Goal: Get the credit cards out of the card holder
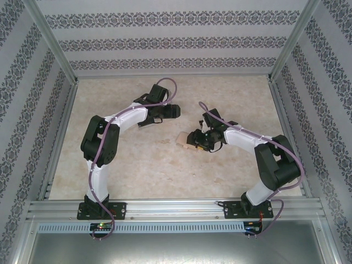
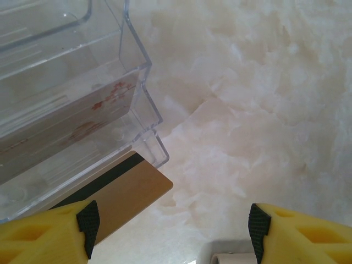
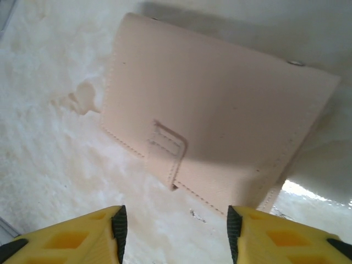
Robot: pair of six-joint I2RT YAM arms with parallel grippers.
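The card holder (image 3: pixel 220 121) is a pale beige wallet, folded shut, with a stitched strap tab on its near edge. It lies flat on the marbled table and shows in the top view as the card holder (image 1: pixel 182 139). My right gripper (image 3: pixel 176 231) is open just short of the holder's near edge, with bare table between the fingers. One credit card (image 2: pixel 129 192), tan-gold with a black stripe, stands tilted in the front slot of a clear box. My left gripper (image 2: pixel 173 223) is open above the table, and its left finger overlaps the card's near end.
The clear plastic box (image 2: pixel 71 82) with stepped compartments stands at the upper left of the left wrist view, with faint reddish marks inside. Patterned walls and metal posts enclose the table (image 1: pixel 165 170). Bare table lies right of the box and card.
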